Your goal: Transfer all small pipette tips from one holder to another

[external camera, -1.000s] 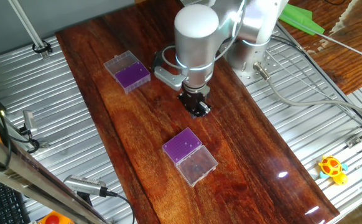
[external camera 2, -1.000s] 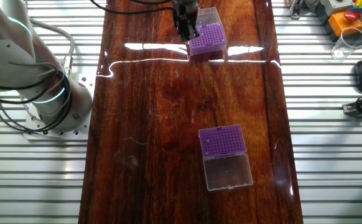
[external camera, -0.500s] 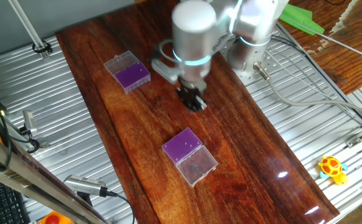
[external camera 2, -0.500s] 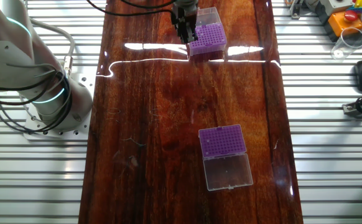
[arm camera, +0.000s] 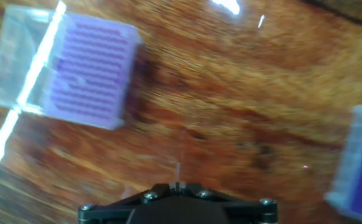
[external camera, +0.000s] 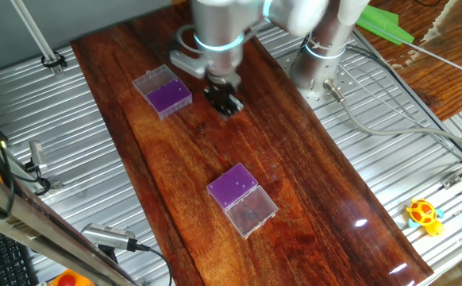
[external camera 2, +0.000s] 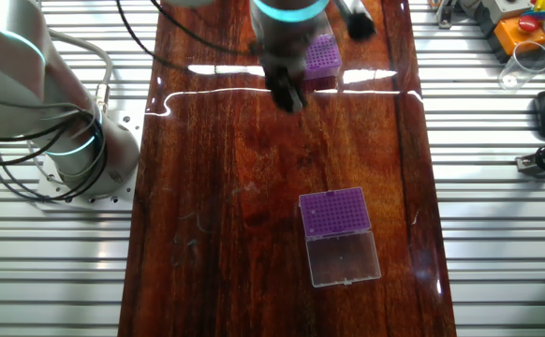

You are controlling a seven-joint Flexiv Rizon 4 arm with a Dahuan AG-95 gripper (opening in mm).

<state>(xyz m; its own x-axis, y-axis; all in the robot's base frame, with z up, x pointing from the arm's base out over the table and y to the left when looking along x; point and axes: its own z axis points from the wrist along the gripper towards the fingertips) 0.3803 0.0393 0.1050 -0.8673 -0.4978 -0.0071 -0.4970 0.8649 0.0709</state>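
1. Two tip holders rest on the table (external camera: pixel 310 199), well apart.
2. The far holder (external camera: pixel 163 91) sits near the table's back left corner in one fixed view.
3. The near holder (external camera: pixel 243 199) lies toward the front.
4. The tool (external camera: pixel 225 102) hangs above the table, just right of the far holder.

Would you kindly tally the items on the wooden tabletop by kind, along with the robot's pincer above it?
Purple pipette tip holders with clear lids: 2, one near the pincer, one farther along the tabletop
Pincer: 1
Total: 3
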